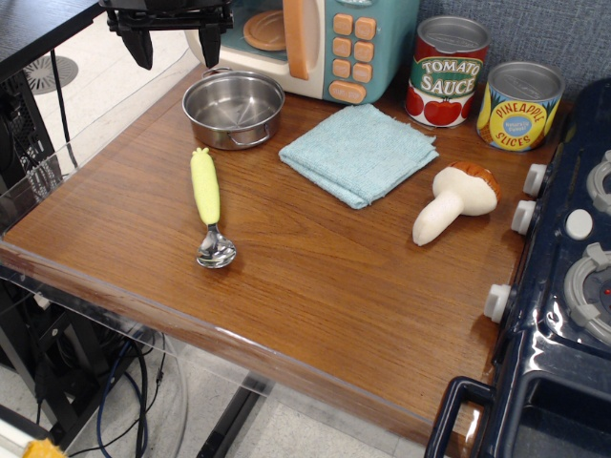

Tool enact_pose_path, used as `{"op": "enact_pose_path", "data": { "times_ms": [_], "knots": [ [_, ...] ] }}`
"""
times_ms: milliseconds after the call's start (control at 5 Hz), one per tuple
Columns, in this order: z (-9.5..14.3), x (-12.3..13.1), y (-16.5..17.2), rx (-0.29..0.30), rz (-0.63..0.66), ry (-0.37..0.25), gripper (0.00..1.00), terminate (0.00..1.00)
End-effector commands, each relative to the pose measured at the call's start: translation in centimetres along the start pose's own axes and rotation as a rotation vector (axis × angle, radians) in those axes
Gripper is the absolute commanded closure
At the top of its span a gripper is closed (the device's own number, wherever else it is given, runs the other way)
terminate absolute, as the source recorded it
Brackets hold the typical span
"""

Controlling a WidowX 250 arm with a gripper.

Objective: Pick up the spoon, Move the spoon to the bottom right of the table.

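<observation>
1. A small steel pot (234,108) sits near the back left of the table (315,277); nothing lies inside it.
2. Two sealed cans stand at the back: a tomato sauce can (447,72) and, just beside it, a pineapple slices can (519,106).
3. A toy microwave (320,43) is cut off by the top edge. A dark blue toy stove (563,286) runs off the right edge.
4. My gripper (178,40) hangs at the top left, above the pot, partly cropped. Its two dark fingers are spread apart, holding and touching nothing.
5. The spoon (209,205) lies flat on the left of the table, yellow-green handle pointing back, metal bowl toward the front edge, well apart from my gripper.
6. A folded blue cloth (359,153) and a toy mushroom (456,200) lie to its right.
</observation>
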State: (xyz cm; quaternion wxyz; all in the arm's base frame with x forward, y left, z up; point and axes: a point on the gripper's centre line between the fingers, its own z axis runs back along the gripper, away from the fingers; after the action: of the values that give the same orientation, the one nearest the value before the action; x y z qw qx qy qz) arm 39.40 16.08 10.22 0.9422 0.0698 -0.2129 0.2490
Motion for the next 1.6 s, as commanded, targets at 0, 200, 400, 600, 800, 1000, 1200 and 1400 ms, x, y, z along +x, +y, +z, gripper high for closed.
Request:
{"op": "enact_pose_path", "data": {
  "times_ms": [0, 200, 400, 600, 800, 1000, 1200, 1400],
  "knots": [
    [0.0, 0.0, 0.0, 0.000, 0.000, 0.000, 0.00, 0.00],
    [0.6, -0.4, -0.1, -0.025, 0.010, -0.012, 0.00, 0.00],
    [1.4, -1.0, 0.0, -0.003, 0.001, -0.008, 0.00, 0.00],
    [2.8, -2.3, 0.3, -0.006, -0.021, -0.005, 0.00, 0.00],
    [3.1, -4.0, 0.1, 0.000, -0.034, 0.020, 0.00, 0.00],
    [2.0, -6.2, -0.7, -0.007, -0.056, 0.090, 0.00, 0.00],
    [0.5, -8.2, -1.6, 0.000, -0.068, 0.135, 0.00, 0.00],
    [-0.5, -9.3, -2.1, 0.025, -0.067, 0.170, 0.00, 0.00]
  ]
}}
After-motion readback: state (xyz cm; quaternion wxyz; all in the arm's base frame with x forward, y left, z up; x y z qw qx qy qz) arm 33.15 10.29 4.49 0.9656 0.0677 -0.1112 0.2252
